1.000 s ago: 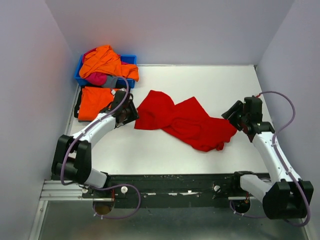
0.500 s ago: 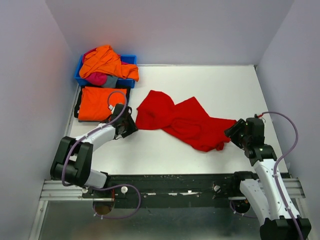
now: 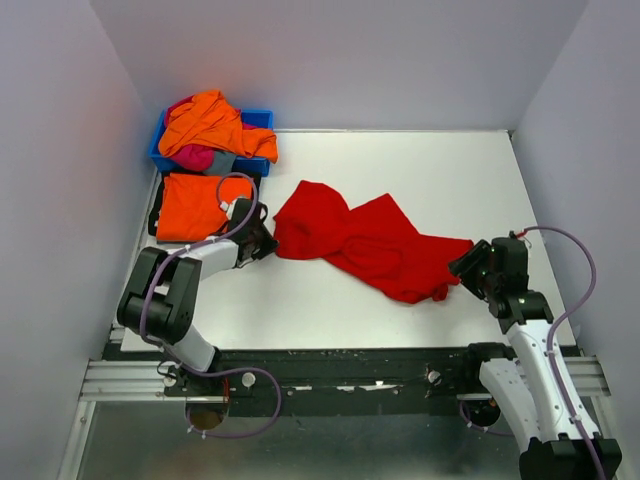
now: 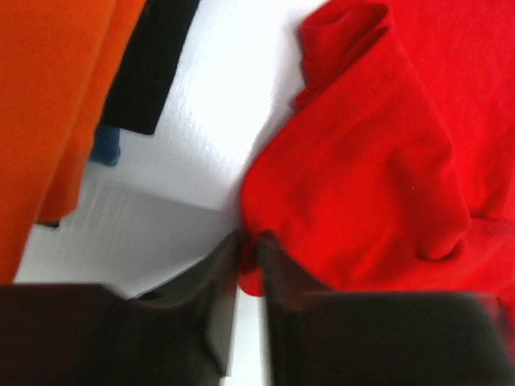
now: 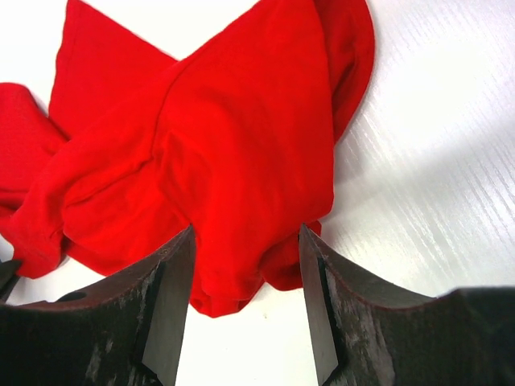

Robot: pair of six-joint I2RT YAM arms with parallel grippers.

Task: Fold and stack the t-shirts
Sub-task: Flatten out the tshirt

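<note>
Top external view: near the table's (image 3: 400, 165) left edge, the left pincer (image 3: 263, 240) pinches the left hem of the red t-shirt (image 3: 365, 245), which lies crumpled mid-table. Toward the right edge, the right pincer (image 3: 463, 268) stands apart, straddling the shirt's end.

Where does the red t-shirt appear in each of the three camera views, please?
Top external: red t-shirt lies crumpled at the centre.
Left wrist: red t-shirt fills the right half.
Right wrist: red t-shirt spans upper left to centre.
Shared landmark: the white table under it.
</note>
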